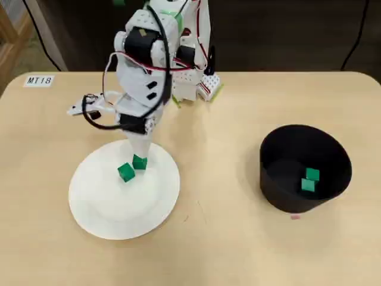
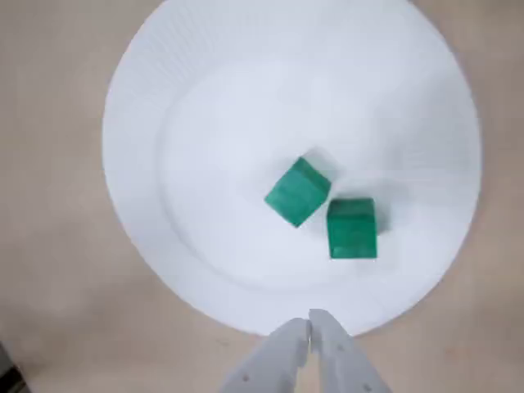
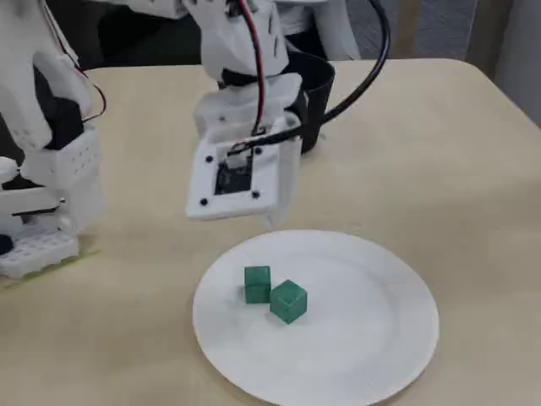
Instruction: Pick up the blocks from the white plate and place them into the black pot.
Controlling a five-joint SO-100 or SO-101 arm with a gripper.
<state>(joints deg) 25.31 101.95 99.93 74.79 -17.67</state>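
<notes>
A pale wooden counter [image 1: 238, 238] was seen, labelled "MT18" [image 1: 40, 80] at its far left corner. Two green blocks [image 2: 298, 191] were found touching near the middle of the white plate [image 2: 147, 98], one turned diagonally. Two more blocks [image 1: 309, 179] were lying inside the black pot [image 1: 280, 190] at the right. The end effector [image 2: 309, 321] was held closed and empty above the plate's rim.

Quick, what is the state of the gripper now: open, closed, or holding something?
Gripper: closed, holding nothing, above the near edge of the white plate in the wrist view.
</notes>
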